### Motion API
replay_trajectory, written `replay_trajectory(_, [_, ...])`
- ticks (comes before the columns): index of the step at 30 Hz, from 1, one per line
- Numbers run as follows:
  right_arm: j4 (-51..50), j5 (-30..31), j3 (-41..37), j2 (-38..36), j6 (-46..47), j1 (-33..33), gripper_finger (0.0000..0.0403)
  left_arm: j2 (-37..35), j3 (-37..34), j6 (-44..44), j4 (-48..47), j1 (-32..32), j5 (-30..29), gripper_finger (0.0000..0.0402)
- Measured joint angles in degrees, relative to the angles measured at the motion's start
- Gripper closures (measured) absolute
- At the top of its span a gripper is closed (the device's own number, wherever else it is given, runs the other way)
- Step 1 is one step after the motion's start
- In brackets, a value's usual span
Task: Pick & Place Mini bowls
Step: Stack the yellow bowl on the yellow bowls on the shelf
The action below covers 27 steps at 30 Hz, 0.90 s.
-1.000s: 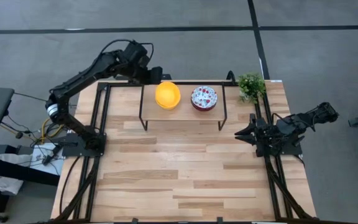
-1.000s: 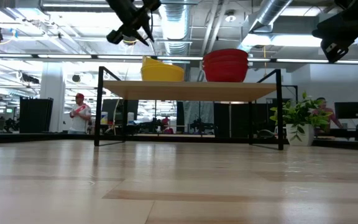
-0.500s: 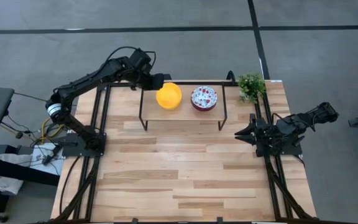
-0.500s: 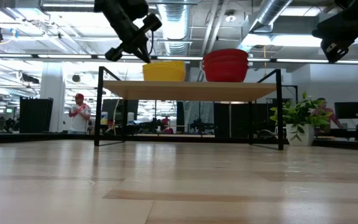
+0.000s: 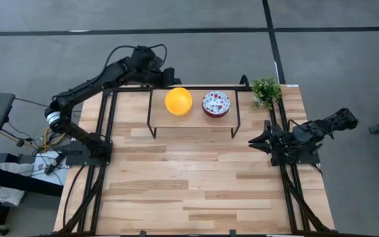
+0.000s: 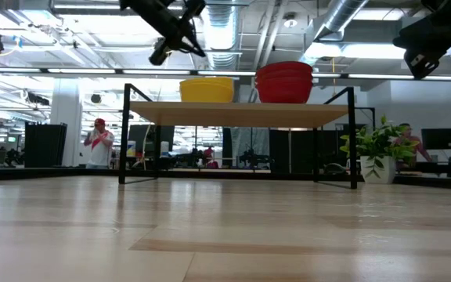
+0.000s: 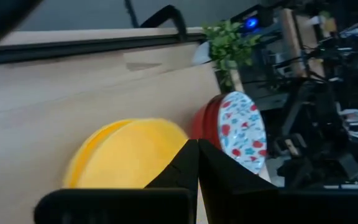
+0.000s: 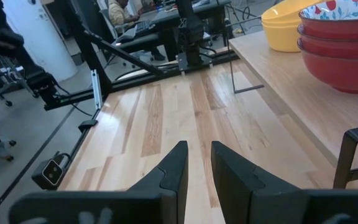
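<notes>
Wooden shelf (image 5: 193, 120) holds unlabelled yellow bowls (image 5: 178, 101) beside floral bowls (image 5: 216, 103).

Near the top centre of the overhead frame, plain bright yellow bowls (image 5: 177, 101) sit left of white bowls (image 5: 216, 103) patterned with red-and-blue flowers. Seen level, the patterned stack's outsides are red. The shelf (image 5: 193, 122) is pale wood, black-framed.

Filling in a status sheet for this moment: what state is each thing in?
Yellow bowl stack: nested, upright on the raised shelf, not held.
Floral bowl stack: nested, upright, beside the yellow stack.
Left pincer: shut, empty, above the shelf's back edge by the yellow stack.
Right pincer: parked at the table's right side, slightly open, empty.
Plant: upright.
</notes>
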Motion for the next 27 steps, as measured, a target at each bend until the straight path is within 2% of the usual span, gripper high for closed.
replay_trajectory(10, [-0.04,0.02,0.00,-0.02,1.72,0.02,0.0342,9.21,-0.02,-1.74,12.61,-1.73,1.44,0.0396])
replay_trajectory(27, [-0.51,0.00,0.00,-0.01,1.68,0.04,0.0342,13.51,-0.02,-2.61,11.30,-2.65,1.34,0.0396])
